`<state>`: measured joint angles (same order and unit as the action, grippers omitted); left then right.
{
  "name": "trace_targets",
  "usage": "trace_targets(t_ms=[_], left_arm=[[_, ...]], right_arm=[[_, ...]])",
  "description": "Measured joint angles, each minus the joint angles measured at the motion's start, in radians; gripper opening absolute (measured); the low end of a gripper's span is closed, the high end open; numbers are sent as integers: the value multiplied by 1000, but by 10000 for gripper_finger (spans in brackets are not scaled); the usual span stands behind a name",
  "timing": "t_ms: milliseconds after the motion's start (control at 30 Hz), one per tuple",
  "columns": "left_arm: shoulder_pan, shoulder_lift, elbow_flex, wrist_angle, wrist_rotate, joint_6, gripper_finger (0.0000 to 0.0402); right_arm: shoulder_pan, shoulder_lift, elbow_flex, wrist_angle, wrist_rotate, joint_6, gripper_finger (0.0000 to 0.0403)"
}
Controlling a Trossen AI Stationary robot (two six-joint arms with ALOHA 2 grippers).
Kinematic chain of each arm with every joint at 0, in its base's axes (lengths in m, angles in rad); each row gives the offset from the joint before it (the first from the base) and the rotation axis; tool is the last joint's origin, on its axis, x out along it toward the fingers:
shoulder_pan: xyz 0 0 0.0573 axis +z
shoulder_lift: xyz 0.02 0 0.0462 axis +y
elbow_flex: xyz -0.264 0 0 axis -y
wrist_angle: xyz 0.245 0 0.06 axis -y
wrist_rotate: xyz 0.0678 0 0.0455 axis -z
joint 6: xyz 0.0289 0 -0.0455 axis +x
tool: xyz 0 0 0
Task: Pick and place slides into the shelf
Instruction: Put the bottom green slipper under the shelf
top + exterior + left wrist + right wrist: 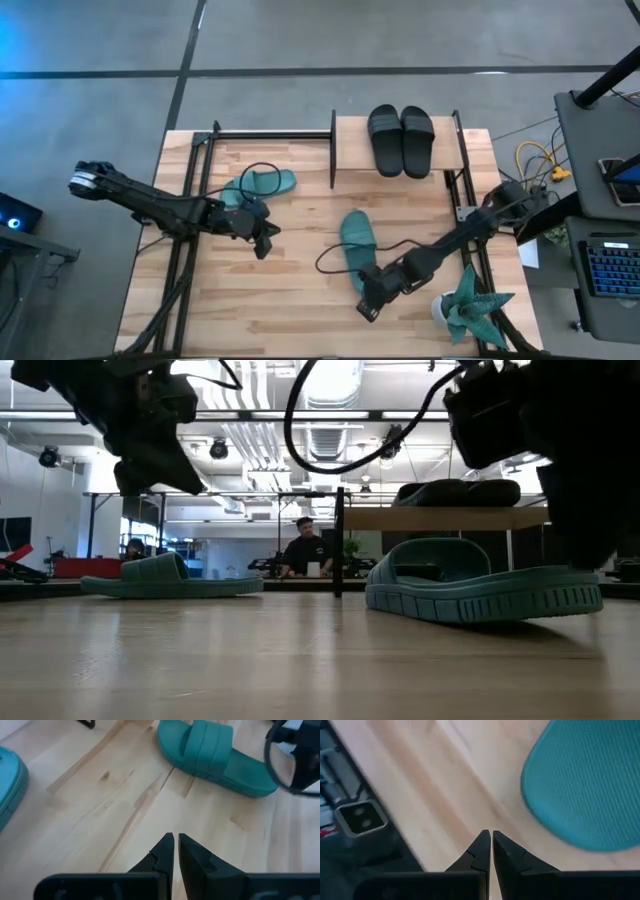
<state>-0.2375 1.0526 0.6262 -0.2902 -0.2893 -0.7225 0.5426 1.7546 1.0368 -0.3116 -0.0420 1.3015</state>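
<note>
The black pair of slides (401, 139) lies side by side, soles down, on the shelf's top board (350, 150) at the far middle. One teal slide (262, 184) lies flat on the table at the left, partly under my left arm. The other teal slide (357, 240) lies flat at the table's middle. My left gripper (265, 243) is shut and empty, above the table between the two teal slides. My right gripper (366, 312) is shut and empty, just near of the middle slide's heel end (585, 785).
A teal spiky plant (470, 305) stands at the near right corner, close to my right arm. A small camera block (360, 817) sits at the table's near edge, ahead of my right gripper. Bare tabletop (300, 300) lies near left of the middle slide. People show in the room beyond (305, 550).
</note>
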Motion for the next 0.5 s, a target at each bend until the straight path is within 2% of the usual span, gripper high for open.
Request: trace_targets(t_ms=[233,500], left_arm=[[0,1,0,-7,0,6,11],[0,5,-1,-6,1,2,11]], right_arm=[[-39,14,-5,-12,133,-1,13],[-179,14,-26,-22,236,-86,13]])
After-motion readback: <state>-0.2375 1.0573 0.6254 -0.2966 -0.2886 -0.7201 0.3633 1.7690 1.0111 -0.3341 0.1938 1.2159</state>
